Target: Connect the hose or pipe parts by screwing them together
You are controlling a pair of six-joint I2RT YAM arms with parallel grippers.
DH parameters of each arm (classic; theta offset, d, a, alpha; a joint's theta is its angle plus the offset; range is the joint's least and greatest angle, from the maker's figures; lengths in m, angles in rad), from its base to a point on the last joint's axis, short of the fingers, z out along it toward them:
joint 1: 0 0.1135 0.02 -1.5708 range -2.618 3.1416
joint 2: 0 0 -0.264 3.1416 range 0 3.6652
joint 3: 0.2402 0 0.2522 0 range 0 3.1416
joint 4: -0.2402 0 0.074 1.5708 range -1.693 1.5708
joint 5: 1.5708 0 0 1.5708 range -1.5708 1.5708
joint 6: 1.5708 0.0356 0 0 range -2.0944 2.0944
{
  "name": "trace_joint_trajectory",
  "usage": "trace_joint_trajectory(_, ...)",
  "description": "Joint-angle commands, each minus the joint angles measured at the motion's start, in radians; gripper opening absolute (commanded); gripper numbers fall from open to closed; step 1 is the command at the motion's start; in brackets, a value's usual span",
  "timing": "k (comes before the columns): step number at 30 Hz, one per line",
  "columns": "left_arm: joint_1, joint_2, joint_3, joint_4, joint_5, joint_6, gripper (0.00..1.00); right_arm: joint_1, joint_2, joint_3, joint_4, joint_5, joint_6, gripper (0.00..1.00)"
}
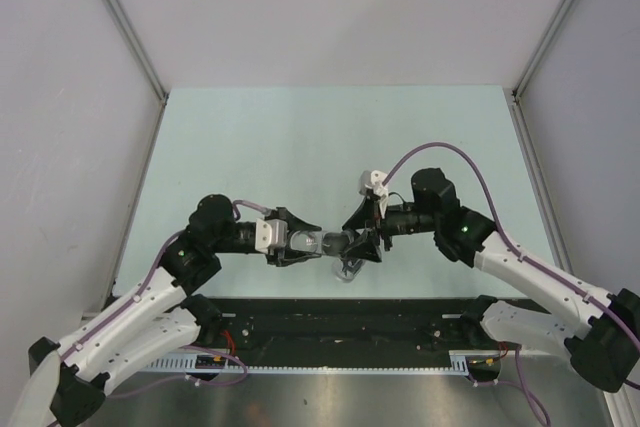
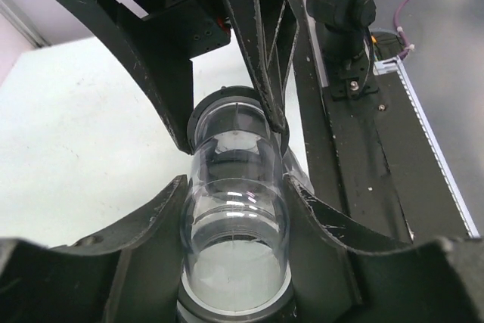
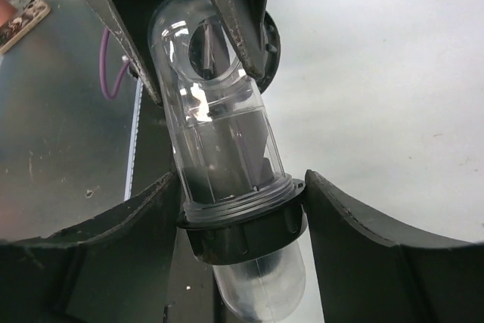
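The clear tube [image 2: 236, 225] is hanging in the air well above the pale table [image 1: 300, 147], between the two arms and near the table's front edge. A dark ring [image 3: 246, 232] is sitting around its far end, with a second clear piece [image 3: 261, 293] poking out past the ring. The left gripper [image 1: 298, 244] is clamping the clear tube, its jaws pressing both sides. The right gripper [image 1: 362, 244] is flanking the dark ring with narrow jaws, though whether they are squeezing it I cannot tell
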Motion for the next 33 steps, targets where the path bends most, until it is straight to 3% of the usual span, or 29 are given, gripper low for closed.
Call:
trace_joint_trajectory(1,0.003,0.020,0.016,0.094,-0.092,0.060,0.00,0.008,-0.110,0.036,0.056,0.017,0.083,0.69)
trace_joint_trajectory(3,0.001,0.016,0.027,0.102,-0.098,0.001,0.00,0.006,-0.145,0.035,0.011,0.092,0.004,0.85)
trace_joint_trajectory(8,0.003,-0.034,0.028,0.138,-0.194,-0.289,0.00,0.011,-0.276,0.033,-0.039,0.336,-0.110,0.96)
trace_joint_trajectory(13,0.003,-0.052,0.054,0.105,-0.390,-0.682,0.00,0.066,-0.345,0.009,-0.041,0.459,-0.295,0.96)
trace_joint_trajectory(22,0.004,-0.052,0.128,0.074,-0.371,-1.245,0.00,0.345,-0.454,-0.135,0.123,0.683,-0.749,0.95)
trace_joint_trajectory(27,0.006,-0.040,0.142,0.063,-0.310,-1.433,0.00,0.477,-0.409,-0.149,0.137,0.868,-0.860,0.95)
trace_joint_trajectory(33,0.007,-0.070,0.129,0.063,-0.283,-1.550,0.00,0.536,-0.345,-0.149,0.183,0.935,-0.929,0.89)
